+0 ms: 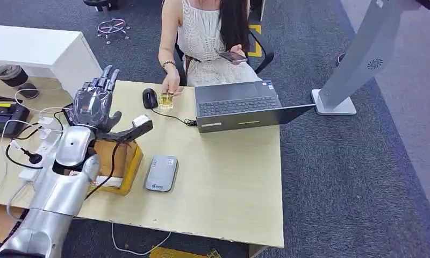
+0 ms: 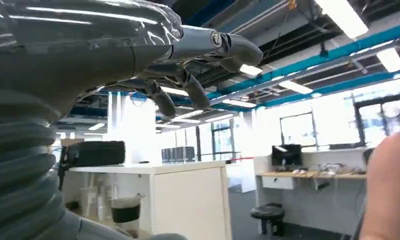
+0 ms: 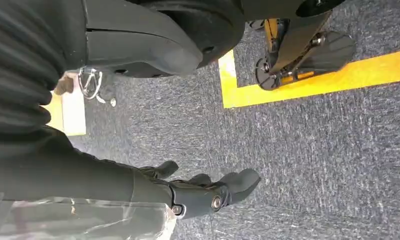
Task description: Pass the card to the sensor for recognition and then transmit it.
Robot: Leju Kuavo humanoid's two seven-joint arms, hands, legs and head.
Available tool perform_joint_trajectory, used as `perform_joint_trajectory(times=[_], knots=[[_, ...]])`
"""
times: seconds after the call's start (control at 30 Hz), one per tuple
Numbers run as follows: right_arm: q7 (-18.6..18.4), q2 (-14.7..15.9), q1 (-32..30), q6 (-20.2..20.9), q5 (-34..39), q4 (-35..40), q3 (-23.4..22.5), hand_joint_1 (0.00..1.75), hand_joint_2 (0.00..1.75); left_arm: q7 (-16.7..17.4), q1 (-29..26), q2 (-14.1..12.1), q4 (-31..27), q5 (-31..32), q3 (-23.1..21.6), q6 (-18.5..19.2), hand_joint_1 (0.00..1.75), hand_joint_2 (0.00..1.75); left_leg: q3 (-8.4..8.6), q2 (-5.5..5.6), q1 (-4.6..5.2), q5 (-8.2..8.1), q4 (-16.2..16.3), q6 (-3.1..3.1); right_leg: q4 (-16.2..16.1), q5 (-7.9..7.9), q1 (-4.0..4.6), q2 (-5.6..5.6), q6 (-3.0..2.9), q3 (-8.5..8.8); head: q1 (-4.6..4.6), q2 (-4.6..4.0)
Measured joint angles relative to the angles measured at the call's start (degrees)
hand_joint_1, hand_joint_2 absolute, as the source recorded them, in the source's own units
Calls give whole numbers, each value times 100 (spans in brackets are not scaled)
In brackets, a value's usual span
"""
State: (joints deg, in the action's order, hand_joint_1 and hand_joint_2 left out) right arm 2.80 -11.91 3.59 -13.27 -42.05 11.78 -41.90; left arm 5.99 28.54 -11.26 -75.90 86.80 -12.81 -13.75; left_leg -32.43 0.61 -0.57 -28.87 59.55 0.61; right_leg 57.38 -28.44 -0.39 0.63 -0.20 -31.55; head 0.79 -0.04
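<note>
A small yellowish card point(image 1: 166, 100) lies at the table's far edge under a seated person's hand point(image 1: 171, 86), next to a black mouse point(image 1: 149, 98). My left hand point(image 1: 94, 99) is raised above the table's left side, fingers stretched out and apart, holding nothing; the card is off to its right. In the left wrist view the left hand point(image 2: 188, 65) points into the room with nothing in it. A flat grey reader point(image 1: 162, 173) lies on the table near me. My right hand point(image 3: 198, 192) hangs over grey carpet, fingers loosely apart and empty.
A brown box point(image 1: 119, 164) sits just under my left forearm. An open laptop point(image 1: 239, 105) stands at the far right of the table point(image 1: 229, 183). Cables and a power strip point(image 1: 33, 156) crowd the left edge. A grey kiosk stand point(image 1: 358, 59) rises on the right.
</note>
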Motion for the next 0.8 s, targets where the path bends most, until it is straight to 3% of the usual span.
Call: perform_joint_trajectory(times=[0.13, 0.27, 0.53, 0.8], knots=[[2, -2, -2, -9, 2, 0, -9, 0, 175, -15, -202, 42, -294, -35, -7, -7, 0, 175, 0, -1, 0, -1, 0, 0, 0, 0, 0, 1, 0, 0, -2, 0], [39, -13, -4, -22, 125, 0, -59, 0, 175, -249, -615, 105, -858, -276, -50, -230, 0, 175, 1, -2, 1, -1, 0, -1, 0, 0, 0, 3, 0, 0, -4, 0], [120, -55, -11, -129, 446, 0, -369, 0, 175, -295, -2235, 136, -2526, -315, -502, -531, 0, 175, -1, -13, 1, -15, -2, 1, -3, -7, 0, 11, 3, -3, -4, 0], [164, -87, -14, -195, 691, 11, -723, 0, 175, -267, -3748, -128, -3078, -465, -586, -555, 0, 175, 1, -13, -1, -16, -6, -1, -3, -10, 1, 10, 1, -3, -2, 0]])
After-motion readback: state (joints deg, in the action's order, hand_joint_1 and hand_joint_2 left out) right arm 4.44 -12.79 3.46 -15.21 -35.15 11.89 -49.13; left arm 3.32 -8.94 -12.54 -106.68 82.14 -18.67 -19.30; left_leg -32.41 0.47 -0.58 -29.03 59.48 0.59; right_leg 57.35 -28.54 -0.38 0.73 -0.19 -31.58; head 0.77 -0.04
